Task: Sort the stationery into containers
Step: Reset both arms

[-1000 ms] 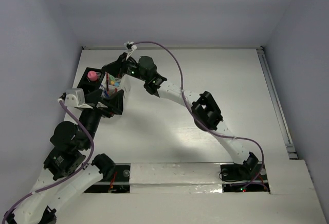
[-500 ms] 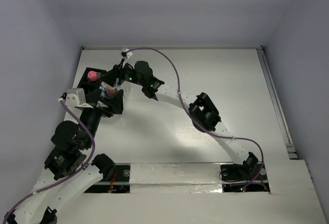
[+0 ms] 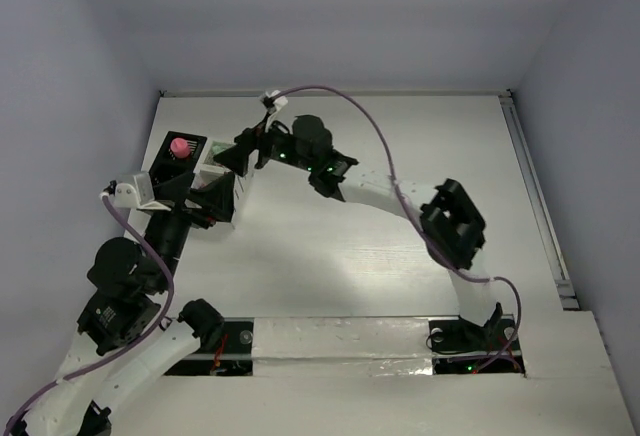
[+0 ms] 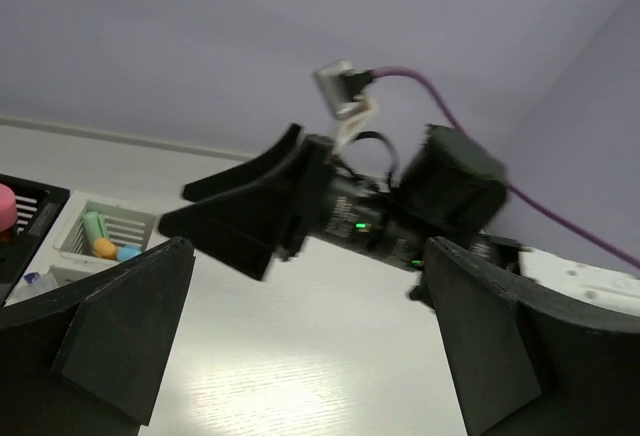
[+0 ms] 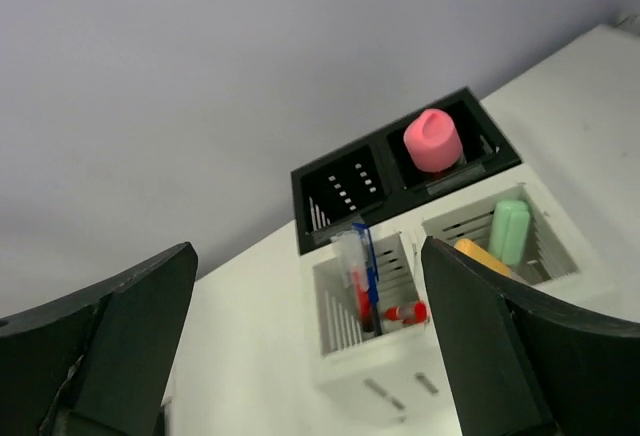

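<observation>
Stationery (image 5: 366, 274) is sitting where, seen from the right gripper (image 4: 172, 208)?

All of it is sitting in the containers, ahead of those jaws and framed between the two fingers. The white slatted box (image 5: 372, 358) is lying nearest the jaws. The black slotted box (image 5: 335, 171) is sitting just beyond it, touching its far side.

Which piece is lying in which compartment?

In the white box, the compartment toward the finger at the left of the wrist view is holding a blue pen (image 5: 369, 261) and a red pen (image 5: 360, 301). Both are leaning nearly upright, with a small red-capped bit (image 5: 405, 311) lying beside them. The compartment toward the other finger is holding a mint green piece (image 5: 510, 231) and an orange piece (image 5: 472, 250). A pink stubby piece (image 5: 432, 139) is standing in the black box, on that same side.

Are the right jaws gripping anything?

No. They are standing wide apart and gripping nothing, hovering over the white table (image 3: 460, 136) just beside the white box.

And the left gripper (image 3: 198, 191)?

Its jaws are gaping wide too and gripping nothing. It is hanging close beside the containers and pointing at the right gripper, which is filling the space ahead between its fingers. From its wrist camera the white box is lying ahead, off toward the finger at the left of the view. A pale blue piece (image 4: 127, 253) is showing there next to the orange and mint green ones. The pink piece is peeking in at the left edge.
</observation>
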`<state>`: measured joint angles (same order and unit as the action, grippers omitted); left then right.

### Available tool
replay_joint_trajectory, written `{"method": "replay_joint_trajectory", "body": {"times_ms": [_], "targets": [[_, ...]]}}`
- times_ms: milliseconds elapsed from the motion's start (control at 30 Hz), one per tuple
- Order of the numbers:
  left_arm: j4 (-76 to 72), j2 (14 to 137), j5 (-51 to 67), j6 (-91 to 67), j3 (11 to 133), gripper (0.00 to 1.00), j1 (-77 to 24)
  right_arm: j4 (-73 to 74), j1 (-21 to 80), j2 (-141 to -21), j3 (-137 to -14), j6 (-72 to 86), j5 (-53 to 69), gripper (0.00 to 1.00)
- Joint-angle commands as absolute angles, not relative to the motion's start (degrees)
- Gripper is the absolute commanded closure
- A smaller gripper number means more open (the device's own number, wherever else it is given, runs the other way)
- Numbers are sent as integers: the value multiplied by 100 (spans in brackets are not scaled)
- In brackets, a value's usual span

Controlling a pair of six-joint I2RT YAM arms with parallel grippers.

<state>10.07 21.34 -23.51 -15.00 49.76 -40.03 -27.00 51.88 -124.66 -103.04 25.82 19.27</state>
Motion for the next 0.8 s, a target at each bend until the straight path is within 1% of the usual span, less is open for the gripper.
{"method": "replay_joint_trajectory", "body": {"times_ms": [0,33,67,100,133,167,200,233,267,333,367,433,500,600,667,767], "targets": [[914,2224,-2189,-1687,5300,1,-3981,-3173,5186,-10954,-9206,2172,1373,0],[914,2224,-2084,-1696,5309,1,-3981,-3121,5186,-10264,-8837,2084,1023,0],[923,2250,-2031,-1722,5317,1,-3981,-3068,5133,-9891,-8093,1892,828,0],[932,2276,-1987,-1723,5335,1,-3981,-2980,5133,-9514,-7712,1777,661,0],[932,2294,-1934,-1731,5352,1,-3981,-2901,5133,-8753,-7360,1654,329,0],[949,2355,-1925,-1740,5405,1,-3981,-2805,5133,-8371,-6739,1548,134,0],[993,2382,-1925,-1749,5440,1,-3981,-2508,5133,-7984,-6471,1425,-25,0],[1011,2399,-1916,-1740,5467,1,-3981,-2331,5133,-7598,-6234,1372,-531,0],[1002,2434,-1916,-1749,5519,1,-3981,-2164,5133,-6854,-5997,1345,-788,0],[967,2443,-1881,-1705,5546,1,-3981,-1645,5133,-6112,-5407,1257,-1492,0],[941,2452,-1837,-1714,5520,1,-3981,-1496,5133,-5412,-5223,1257,-1755,0],[870,2443,-1767,-1740,5467,1,-3981,-1109,5133,-4749,-4721,1309,-2474,0],[774,2408,-1714,-1793,5309,1,-3981,-828,5133,-3925,-4344,1362,-2803,0],[721,2417,-1582,-1889,5107,1,-3981,-590,5133,-3255,-4061,1371,-3260,0],[703,2434,-1485,-1933,5002,1,-3981,-475,5133,-3121,-3938,1380,-3392,0],[694,2540,-1485,-1934,5018,1,-3981,-273,5133,-3155,-4069,1380,-3401,0]]}}
